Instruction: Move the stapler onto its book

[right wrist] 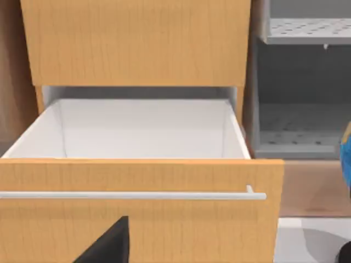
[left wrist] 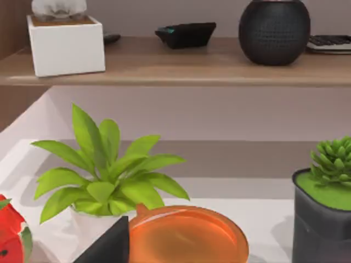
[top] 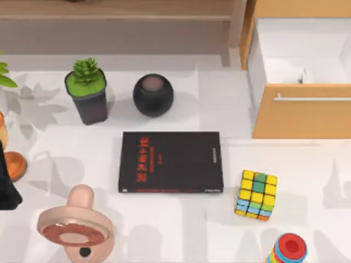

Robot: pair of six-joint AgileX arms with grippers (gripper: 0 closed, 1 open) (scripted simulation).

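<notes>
From above, the book (top: pixel 171 162) lies flat at the centre of the counter (top: pixel 164 224), a cube (top: pixel 256 194) to its right and a dark sphere (top: pixel 153 95) above it. The left arm (top: pixel 7 183) sits at the left edge.

Left wrist: a leafy plant (left wrist: pixel 107 172) and orange dish (left wrist: pixel 186 236) are close.

Right wrist: an open drawer (right wrist: pixel 137 164). I cannot tell how either arm's jaws are set.
</notes>
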